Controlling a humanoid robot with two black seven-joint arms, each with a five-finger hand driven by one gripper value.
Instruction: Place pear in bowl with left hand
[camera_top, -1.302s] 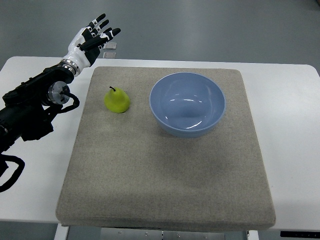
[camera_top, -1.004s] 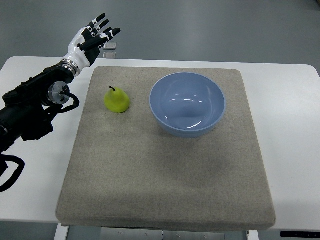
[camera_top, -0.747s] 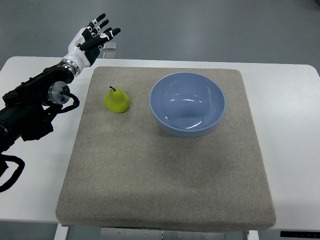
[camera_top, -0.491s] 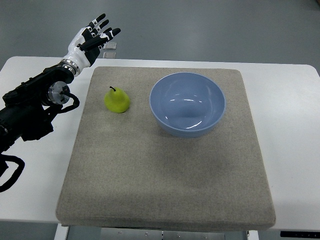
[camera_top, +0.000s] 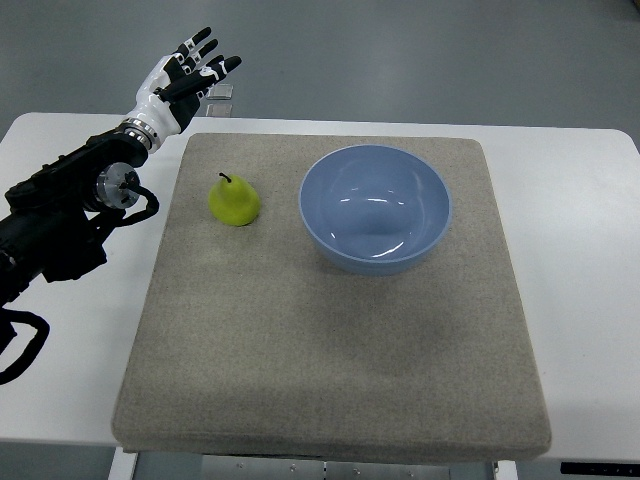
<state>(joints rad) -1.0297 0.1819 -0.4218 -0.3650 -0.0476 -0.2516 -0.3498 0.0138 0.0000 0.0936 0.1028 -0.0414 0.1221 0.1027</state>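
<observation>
- The left hand (camera_top: 185, 72) is up by the far left corner of the tabletop (camera_top: 70, 135). Its fingers (camera_top: 205, 45) are spread out and it holds nothing.
- The dark arm (camera_top: 60, 215) comes in from the left side, with a black cable looping under it.
- A little clear thing (camera_top: 222, 98) sits just behind the hand. It is too small to tell what it is.
- The pear (camera_top: 233, 200) stands on the gray mat (camera_top: 330, 340), stem up, near the mat's left edge. The hand is well apart from it.
- The blue bowl (camera_top: 375, 208) is just to the right of the pear. They do not touch. The bowl has nothing in it.
- The right hand does not show.
- What could go wrong, I think:
  - The pear is round and smooth. If the hand comes in from the side and bumps it, it could tip and roll away.
  - If the fingers close too high, near the thin top, the pear could slip out.
  - If the hand lets go too early, the pear could hit the bowl's rim (camera_top: 305, 190) and bounce onto the mat.
</observation>
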